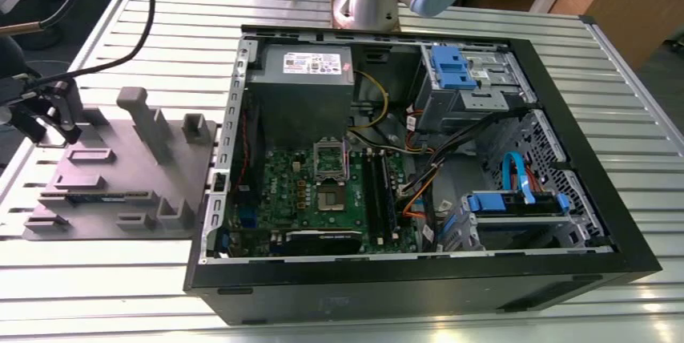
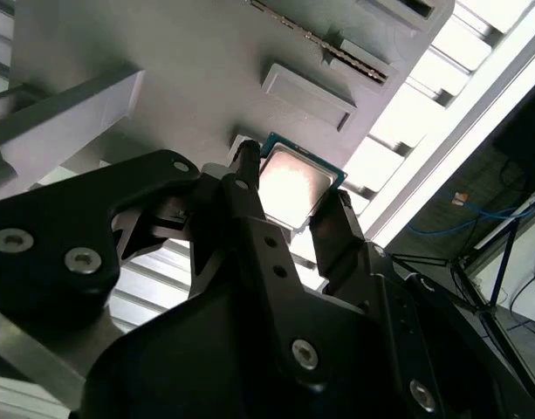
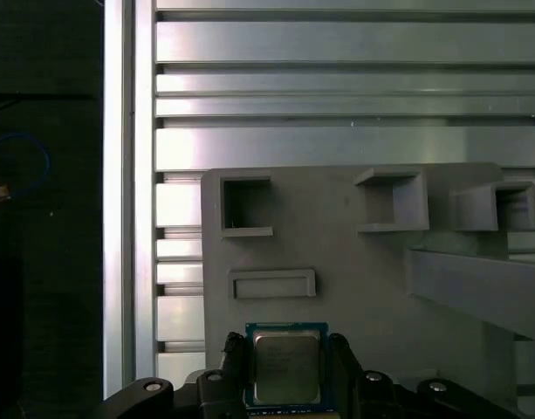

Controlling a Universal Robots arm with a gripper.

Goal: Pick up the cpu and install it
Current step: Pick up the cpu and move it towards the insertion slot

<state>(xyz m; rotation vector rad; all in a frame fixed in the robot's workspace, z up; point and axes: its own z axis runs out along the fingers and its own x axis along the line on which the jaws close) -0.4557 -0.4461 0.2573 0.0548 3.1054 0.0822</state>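
Observation:
The cpu [image 3: 286, 367] [image 2: 293, 185] is a small square chip with a pale metal top and a green rim. My gripper [image 3: 286, 374] [image 2: 291, 182] is shut on it, one black fingertip [image 3: 235, 353] against each side. In both wrist views the chip hangs just over the grey parts fixture [image 3: 354, 279]. In the exterior view my gripper [image 1: 54, 119] is at the left, over the fixture's [image 1: 118, 175] far left corner. The green circuit board [image 1: 320, 191] lies inside the open computer case [image 1: 556, 119], with a square socket [image 1: 329, 196] near its middle.
A grey power-supply box [image 1: 303, 78], blue drive brackets [image 1: 449, 66] and loose cables [image 1: 428, 175] crowd the case. The fixture carries raised blocks [image 1: 144, 123] and pockets. The arm's base [image 1: 369, 2] stands behind the case on the slatted metal table [image 1: 160, 30].

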